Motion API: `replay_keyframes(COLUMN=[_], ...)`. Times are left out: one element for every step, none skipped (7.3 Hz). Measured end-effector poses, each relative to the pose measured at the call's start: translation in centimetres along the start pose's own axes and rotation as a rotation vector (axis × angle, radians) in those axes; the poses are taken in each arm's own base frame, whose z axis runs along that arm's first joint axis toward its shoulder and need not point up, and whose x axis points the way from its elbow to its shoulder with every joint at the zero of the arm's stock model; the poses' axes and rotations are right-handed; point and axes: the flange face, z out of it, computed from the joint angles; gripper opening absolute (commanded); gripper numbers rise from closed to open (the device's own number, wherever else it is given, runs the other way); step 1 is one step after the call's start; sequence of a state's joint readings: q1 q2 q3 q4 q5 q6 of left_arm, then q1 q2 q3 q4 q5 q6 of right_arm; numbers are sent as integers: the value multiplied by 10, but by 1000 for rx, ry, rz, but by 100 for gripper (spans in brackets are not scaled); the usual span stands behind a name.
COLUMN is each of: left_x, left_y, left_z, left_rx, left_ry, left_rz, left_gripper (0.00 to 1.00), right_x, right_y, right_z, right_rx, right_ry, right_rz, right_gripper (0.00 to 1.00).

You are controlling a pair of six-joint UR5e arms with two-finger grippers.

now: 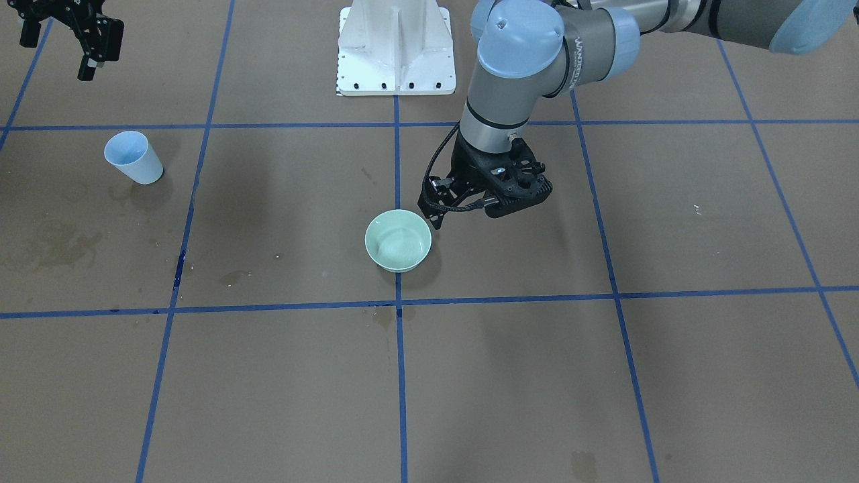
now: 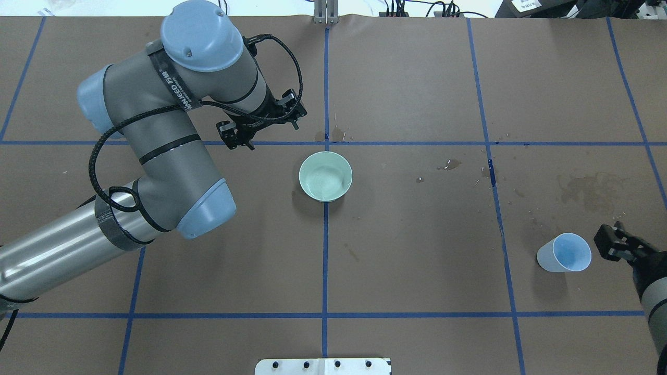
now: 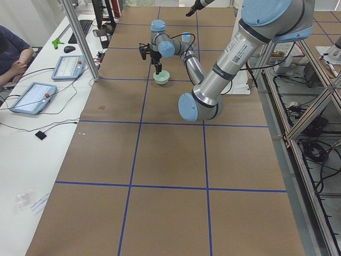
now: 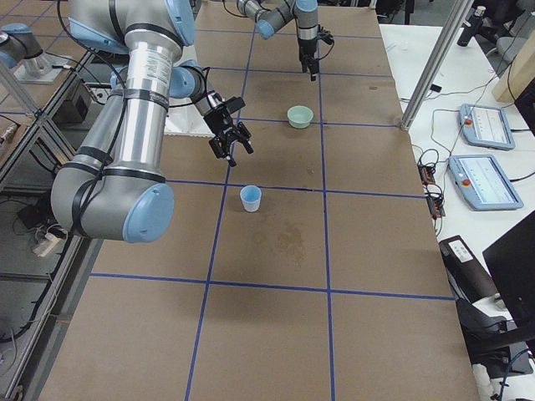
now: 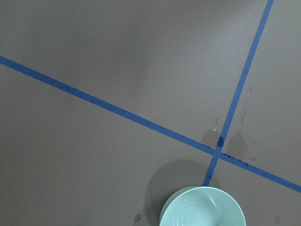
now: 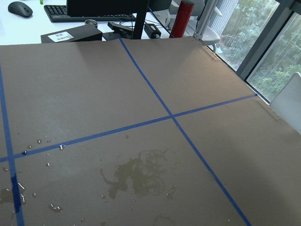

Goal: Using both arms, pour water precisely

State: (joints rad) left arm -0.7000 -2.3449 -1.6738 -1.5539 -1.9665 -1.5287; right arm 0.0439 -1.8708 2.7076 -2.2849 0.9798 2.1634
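Observation:
A pale green bowl [image 1: 398, 240] [image 2: 325, 176] stands upright at the table's middle, on a blue tape line. Glints of water [image 5: 202, 214] show inside it. My left gripper [image 1: 470, 211] [image 2: 263, 127] hangs open and empty well above the bowl's rim and off to its side, on the left arm's side, touching nothing. Upright on the robot's right side of the table is a pale blue cup [image 1: 134, 157] [image 2: 565, 252]. I cannot tell whether it holds water. My right gripper [image 1: 60, 47] [image 2: 607, 237] is open and empty, a short way from the cup and apart from it.
The white ribbed pedestal [image 1: 396, 47] stands at the robot's edge. Brown stains [image 2: 589, 187] and wet spots [image 2: 333, 136] mark the paper. Blue tape lines grid the table. A seated person [image 3: 13, 53], tablets and cables lie along the side bench.

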Motion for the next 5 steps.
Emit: replay_keyframes(left_x=[0,0,0,0,0], left_y=[-1,-1,-1,-1,-1], left_z=[-1,-1,-1,-1,-1], left_rx=[1,0,0,-1,-1], left_ry=[1,0,0,1,1], left_rz=[0,1,1,1,1], left_gripper=[100,100,100,100,100], right_x=[-4,-9,-16,-24,-29], right_y=[23,41,59,81,102], right_z=[-7,-14,-19,-17,-10], right_rx=[24,46,68,95,129], right_ry=[9,23,37,49,60], right_rz=[9,12,21,32,31], right_gripper=[100,99,99,99,99])
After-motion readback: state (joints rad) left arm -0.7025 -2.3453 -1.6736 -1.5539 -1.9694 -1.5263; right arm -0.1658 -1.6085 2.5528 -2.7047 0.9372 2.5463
